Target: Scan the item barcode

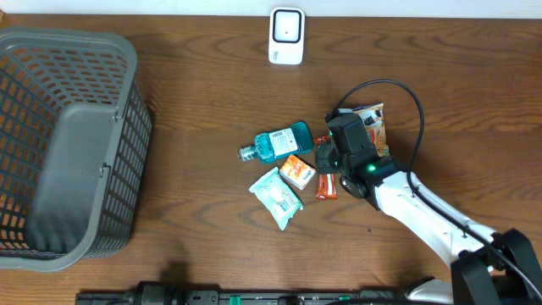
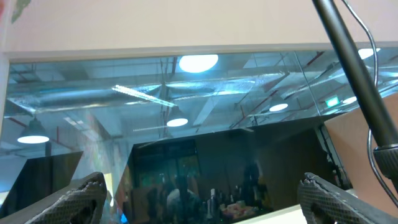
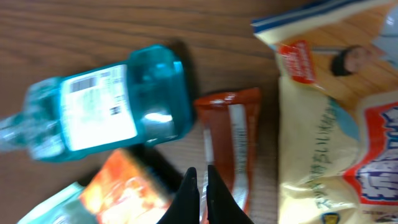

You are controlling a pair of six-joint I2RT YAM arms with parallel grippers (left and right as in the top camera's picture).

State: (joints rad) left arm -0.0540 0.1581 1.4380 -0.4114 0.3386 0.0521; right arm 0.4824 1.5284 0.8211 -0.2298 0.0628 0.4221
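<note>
right hand closed, fingertips together over the red sachet, beside the blue bottle on the tabletop, white scanner well apart, left hand wide open, pointing upward

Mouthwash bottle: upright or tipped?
Tipped: the blue bottle lies on its side, label up, cap pointing left in the overhead view.

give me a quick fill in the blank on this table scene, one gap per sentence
The jaws of the right gripper are ____.
The jaws of the left gripper are ____.
The grey basket stands on the table on the ____ arm's side.
The blue bottle lies on its ____.
Missing words: shut; open; left; side.
</note>
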